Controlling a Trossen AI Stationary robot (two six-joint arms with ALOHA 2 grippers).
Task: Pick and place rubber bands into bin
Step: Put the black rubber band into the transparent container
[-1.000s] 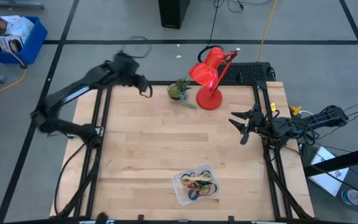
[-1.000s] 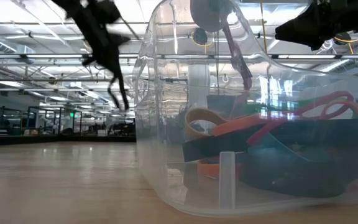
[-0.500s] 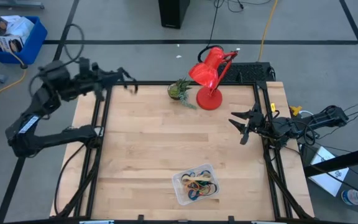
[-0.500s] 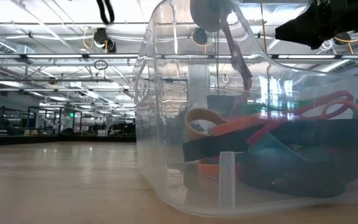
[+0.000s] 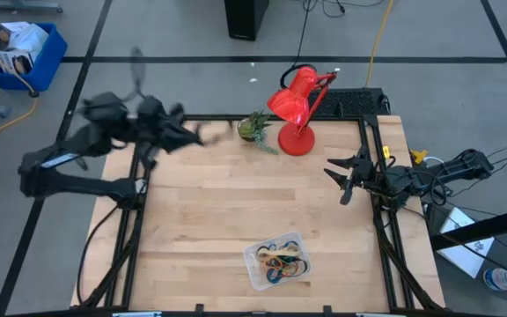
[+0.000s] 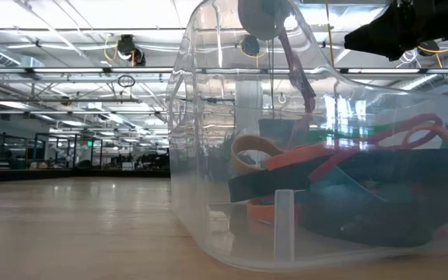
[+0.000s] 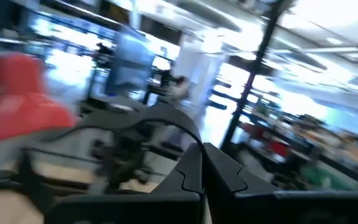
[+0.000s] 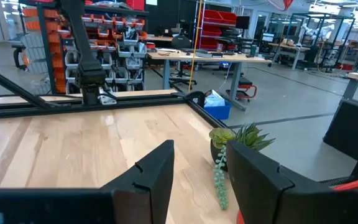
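Note:
The clear bin (image 5: 278, 261) stands on the table near its front edge, right of centre, and fills the low view (image 6: 208, 155). Rubber bands (image 5: 283, 258) in orange, red, black and tan lie inside it, also in the low view (image 6: 341, 183). My left gripper (image 5: 199, 134) is blurred above the table's far left part, pointing toward the right edge. Its fingers meet in the left wrist view (image 7: 202, 171), and it holds a thin rubber band. My right gripper (image 5: 341, 179) waits open and empty at the table's right edge, as the right wrist view (image 8: 201, 180) shows.
A red desk lamp (image 5: 297, 110) and a small potted plant (image 5: 255, 128) stand at the table's far edge, the plant just right of my left gripper. A blue bin (image 5: 20, 53) sits on the floor, far left. Bare wood lies between the arms.
My left arm has swung fast at the table's far left corner. It rose out of the low view, drew back past the left edge, then reached out again toward the plant. The bin, the bands and my right arm have stayed still.

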